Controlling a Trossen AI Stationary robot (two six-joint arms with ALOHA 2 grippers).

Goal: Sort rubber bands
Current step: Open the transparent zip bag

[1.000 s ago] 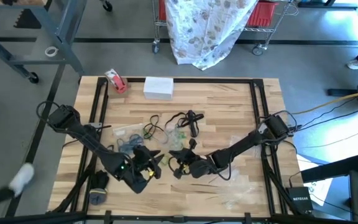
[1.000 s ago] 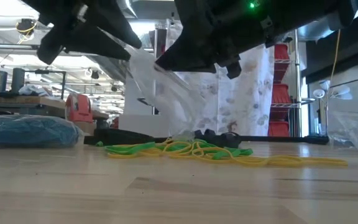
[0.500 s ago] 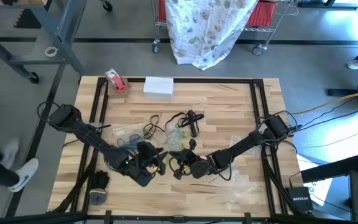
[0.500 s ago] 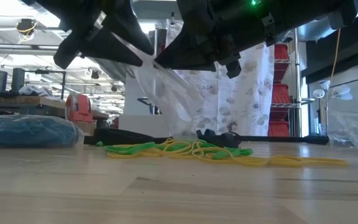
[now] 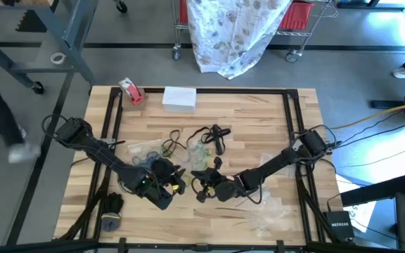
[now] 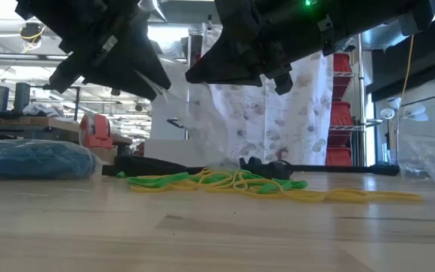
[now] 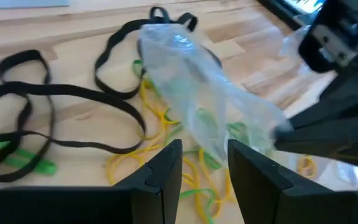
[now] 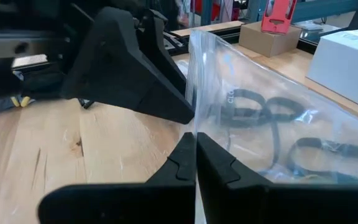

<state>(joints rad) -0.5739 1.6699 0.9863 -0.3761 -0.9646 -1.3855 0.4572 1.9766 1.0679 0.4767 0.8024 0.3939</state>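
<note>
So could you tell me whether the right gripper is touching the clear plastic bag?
Touching. In the right wrist view, the right gripper has its fingers shut on the edge of the clear plastic bag, with the film rising straight out from between them.

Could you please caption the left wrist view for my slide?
Left gripper, jaws open, faces a clear plastic bag above black, yellow and green rubber bands.

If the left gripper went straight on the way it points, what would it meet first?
Probably the clear plastic bag just ahead of the left gripper's open fingers, held up by the right gripper; rubber bands lie below. Depth is uncertain.
</note>
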